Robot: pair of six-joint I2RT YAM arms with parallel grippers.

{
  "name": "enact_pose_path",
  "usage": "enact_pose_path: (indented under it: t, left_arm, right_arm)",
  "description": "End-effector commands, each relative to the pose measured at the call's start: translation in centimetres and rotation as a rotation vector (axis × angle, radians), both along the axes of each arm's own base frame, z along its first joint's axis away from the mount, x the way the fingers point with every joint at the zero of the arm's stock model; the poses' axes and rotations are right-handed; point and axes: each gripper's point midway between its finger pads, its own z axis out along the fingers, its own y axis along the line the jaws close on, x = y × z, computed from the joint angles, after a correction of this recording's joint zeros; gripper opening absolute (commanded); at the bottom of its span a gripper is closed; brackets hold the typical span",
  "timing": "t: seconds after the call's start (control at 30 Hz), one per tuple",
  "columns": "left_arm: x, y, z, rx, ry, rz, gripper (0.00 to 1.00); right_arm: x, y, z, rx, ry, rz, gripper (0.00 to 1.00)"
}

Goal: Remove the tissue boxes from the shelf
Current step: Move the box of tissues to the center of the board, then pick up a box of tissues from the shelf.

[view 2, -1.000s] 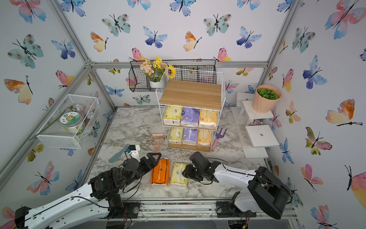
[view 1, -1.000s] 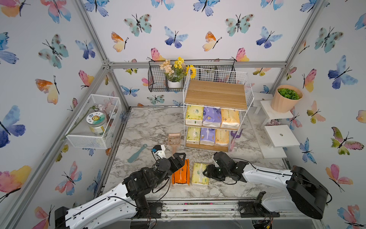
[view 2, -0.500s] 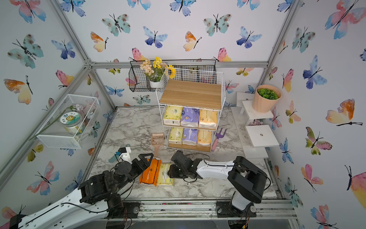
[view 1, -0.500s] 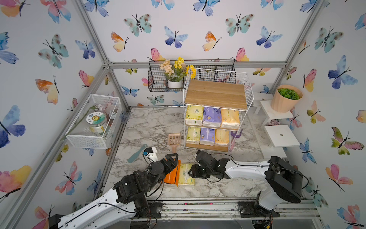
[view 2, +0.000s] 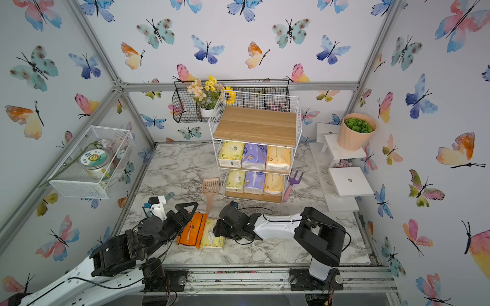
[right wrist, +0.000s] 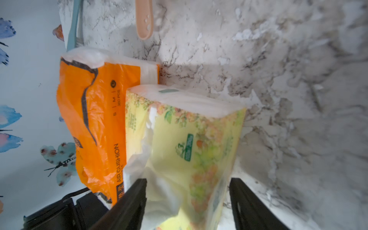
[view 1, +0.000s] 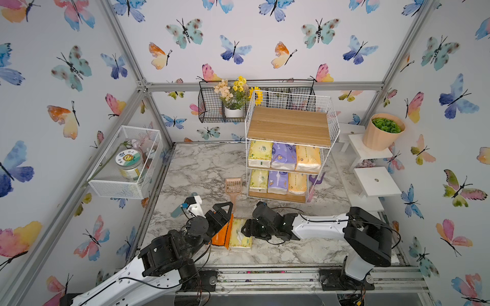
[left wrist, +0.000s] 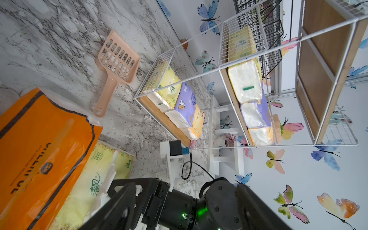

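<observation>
Up front on the worktop [view 1: 201,169], the bright orange pack [right wrist: 93,111] and a pale yellow-green pack [right wrist: 189,139] sit touching. The right gripper [right wrist: 188,180] has its jaws spread around the yellow-green one's end, not squeezing, and the left gripper [view 1: 225,216] looks spread too, well above the orange one. This looks like the letting-go step (two out, six to go). Farther back, six tissue packs [view 1: 283,159] fill the middle and bottom boards of the shelf [view 1: 289,127], so next an arm must lift away, reach in and gently pinch one.
</observation>
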Motion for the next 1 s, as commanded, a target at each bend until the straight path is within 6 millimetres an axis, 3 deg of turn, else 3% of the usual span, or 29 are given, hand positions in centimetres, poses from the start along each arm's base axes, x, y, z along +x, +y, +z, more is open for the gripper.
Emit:
enact_pose_path:
  t: [0.0,0.3,0.43,0.5,0.7,0.83,0.97]
  left_arm:
    - [0.3,-0.1,2.5,-0.080,-0.042,0.013,0.82]
    - [2.0,-4.1,6.0,-0.215,-0.094,-0.024,0.73]
    - [3.5,-5.9,7.0,-0.243,-0.109,-0.002,0.72]
    - [4.6,-6.3,7.1,-0.236,-0.120,0.023,0.72]
    - [8.0,-7.0,5.1,-0.245,-0.047,0.051,0.72]
    - [8.6,-6.8,4.9,-0.241,-0.035,0.059,0.72]
    - [8.7,-5.7,3.9,-0.229,-0.019,0.060,0.73]
  right_arm:
    - [1.1,-3.5,2.2,-0.053,-0.069,-0.132,0.73]
    - [1.1,-13.3,8.2,-0.015,-0.171,-0.398,0.72]
    - [1.5,-15.8,12.0,0.094,-0.223,-0.506,0.68]
    - [2.0,-16.2,14.2,0.158,-0.254,-0.548,0.67]
    - [3.8,-15.7,21.3,0.315,-0.344,-0.630,0.66]
    - [5.7,-14.8,25.7,0.385,-0.432,-0.701,0.66]
    - [8.0,-14.0,28.2,0.441,-0.453,-0.791,0.68]
